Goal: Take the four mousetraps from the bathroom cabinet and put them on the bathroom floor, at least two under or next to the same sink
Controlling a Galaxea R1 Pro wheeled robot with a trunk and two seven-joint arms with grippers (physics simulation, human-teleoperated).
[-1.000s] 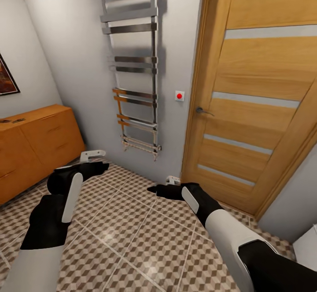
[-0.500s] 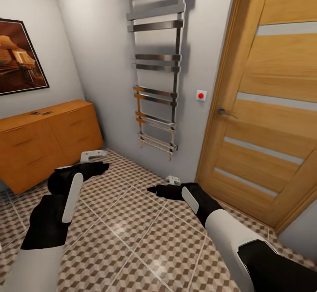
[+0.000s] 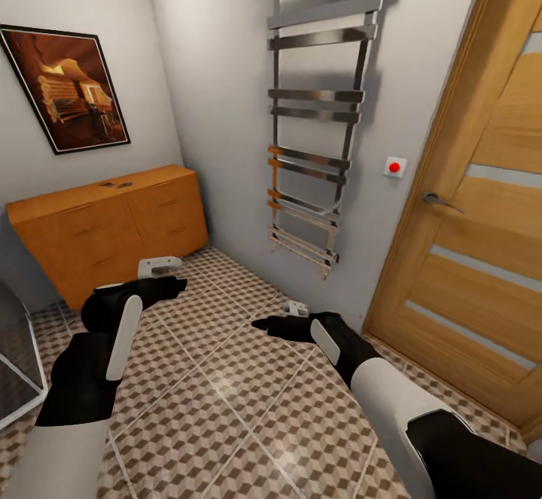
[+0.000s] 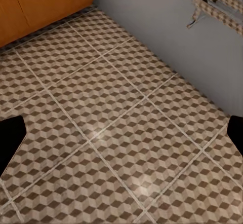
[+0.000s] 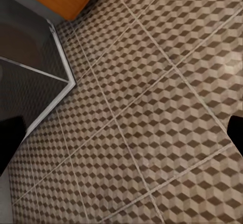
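Observation:
The orange-brown cabinet (image 3: 113, 228) stands against the left wall, a few tiles ahead of my arms. Small dark mousetraps (image 3: 117, 183) lie on its flat top; they are too small to count. The cube-patterned bathroom floor (image 3: 226, 363) spreads under both arms. My left gripper (image 3: 169, 277) hovers above the floor, short of the cabinet's near corner, and is open and empty. In the left wrist view its fingertips (image 4: 10, 138) sit far apart over bare tiles. My right gripper (image 3: 263, 324) hangs over the middle tiles, also open and empty, with its fingertips (image 5: 235, 133) spread wide.
A chrome towel rail (image 3: 316, 145) hangs on the far wall beside a red button (image 3: 394, 167). A wooden door (image 3: 482, 243) with a lever handle (image 3: 436, 199) closes the right side. A framed picture (image 3: 68, 85) hangs above the cabinet. A glass shower panel (image 3: 15, 356) edges in at lower left.
The whole view has swung left: cabinet, towel rail and door sit further right in the picture, and the framed picture and glass panel have come in. Both arms keep their pose.

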